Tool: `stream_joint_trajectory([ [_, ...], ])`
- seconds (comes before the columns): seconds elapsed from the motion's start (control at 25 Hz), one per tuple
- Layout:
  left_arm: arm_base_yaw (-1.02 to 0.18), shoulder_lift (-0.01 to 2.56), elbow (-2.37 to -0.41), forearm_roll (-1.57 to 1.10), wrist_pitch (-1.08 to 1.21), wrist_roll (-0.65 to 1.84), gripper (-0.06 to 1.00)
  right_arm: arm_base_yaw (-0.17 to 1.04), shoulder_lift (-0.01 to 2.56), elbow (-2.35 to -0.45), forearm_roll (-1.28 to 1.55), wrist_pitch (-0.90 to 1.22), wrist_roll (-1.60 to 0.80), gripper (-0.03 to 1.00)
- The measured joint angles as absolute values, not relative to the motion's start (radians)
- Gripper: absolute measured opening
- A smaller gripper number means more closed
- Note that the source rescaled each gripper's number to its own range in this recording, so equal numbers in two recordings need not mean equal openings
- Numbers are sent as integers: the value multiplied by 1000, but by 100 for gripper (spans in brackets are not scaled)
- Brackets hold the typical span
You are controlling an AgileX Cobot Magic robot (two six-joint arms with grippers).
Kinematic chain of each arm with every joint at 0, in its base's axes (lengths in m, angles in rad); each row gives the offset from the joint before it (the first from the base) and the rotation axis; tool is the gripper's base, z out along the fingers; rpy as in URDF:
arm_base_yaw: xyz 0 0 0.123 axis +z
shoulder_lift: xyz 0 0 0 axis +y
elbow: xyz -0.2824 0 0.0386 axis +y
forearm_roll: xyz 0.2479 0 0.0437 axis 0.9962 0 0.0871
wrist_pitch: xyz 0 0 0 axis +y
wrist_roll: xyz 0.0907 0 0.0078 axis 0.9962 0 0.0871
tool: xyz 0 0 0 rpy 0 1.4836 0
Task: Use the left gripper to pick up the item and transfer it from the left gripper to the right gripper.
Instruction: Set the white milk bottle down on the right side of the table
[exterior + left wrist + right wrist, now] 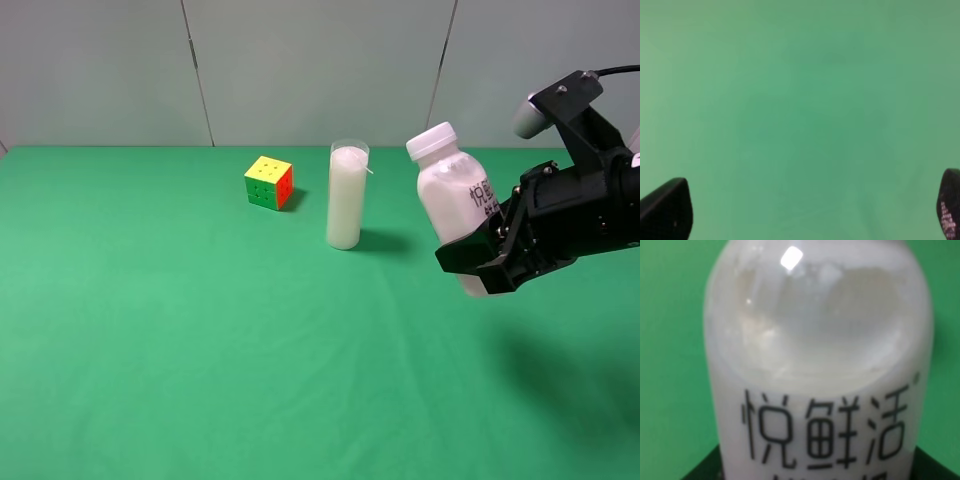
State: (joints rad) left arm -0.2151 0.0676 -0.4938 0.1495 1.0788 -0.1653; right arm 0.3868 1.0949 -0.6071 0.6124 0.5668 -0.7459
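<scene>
Two things stand on the green table near its far edge, about the middle: a coloured puzzle cube and, to its right and apart from it, a white candle in a clear glass. Toward the right edge the white bottle hangs clear of the table, its cap leaning slightly left. The right gripper clamps its lower half, black fingers pressed against its sides. The bottle's dark lettering crosses the lower part of the right wrist view. The left gripper is spread wide over bare green cloth, holding nothing.
</scene>
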Motion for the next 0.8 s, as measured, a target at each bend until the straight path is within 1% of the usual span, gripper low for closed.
stream_joint_trajectory([
  [0.2,-51,68,-494,153,1079,-164,94,387,1095,-607,612,557,-745,1],
  [0.32,13,57,-494,153,1078,-164,94,387,1095,-607,612,541,-745,1],
  [0.52,53,-4,-494,157,1079,-164,94,387,1095,-607,610,538,-702,1],
  [0.64,58,-4,-494,164,1078,-164,94,387,1097,-607,577,532,-616,1],
  [0.8,58,-4,-494,164,1078,-164,94,386,1139,-607,456,523,-445,1],
])
